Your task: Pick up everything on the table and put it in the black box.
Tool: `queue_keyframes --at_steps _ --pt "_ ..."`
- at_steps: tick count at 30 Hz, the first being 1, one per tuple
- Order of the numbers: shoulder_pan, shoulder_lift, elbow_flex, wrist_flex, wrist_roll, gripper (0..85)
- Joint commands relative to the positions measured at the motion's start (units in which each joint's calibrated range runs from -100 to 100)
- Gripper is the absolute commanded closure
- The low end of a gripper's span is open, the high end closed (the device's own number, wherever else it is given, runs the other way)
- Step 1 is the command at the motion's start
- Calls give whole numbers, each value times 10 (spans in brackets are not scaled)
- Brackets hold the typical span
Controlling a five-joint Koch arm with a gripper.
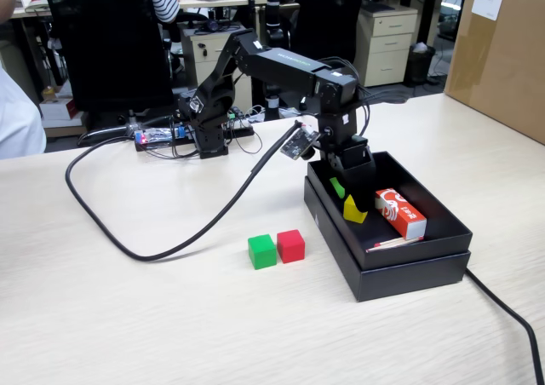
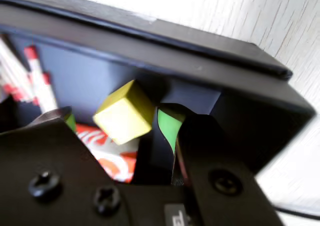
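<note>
Hanging over the black box [image 1: 409, 270], gripper [image 1: 341, 193] has jaws spread w/ yellow cube [image 2: 124, 112] loose between them, unheld; fixed view alone shows green cube [image 1: 261, 251] touching red cube [image 1: 290, 245] at box's 9 o'clock on table [image 1: 128, 317]; carton [image 1: 400, 212] print unreadable.

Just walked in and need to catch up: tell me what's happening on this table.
The black arm's gripper hangs over the black box with the yellow cube between its fingers; in the wrist view the cube sits tilted between them, seemingly not squeezed. The green cube and red cube wait side by side on the table, outside the box.
</note>
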Motion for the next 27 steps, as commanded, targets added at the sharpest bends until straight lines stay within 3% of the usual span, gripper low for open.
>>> queue_keyframes --at_steps 1,10,14,18,27 --pt "-9 -137 17 -2 0 472" --pt "-61 -332 22 -2 -1 470" --pt "-92 -347 -25 -2 -17 419" --pt "-105 -308 -79 -2 -25 367" --pt "-110 -124 -68 0 -29 366"
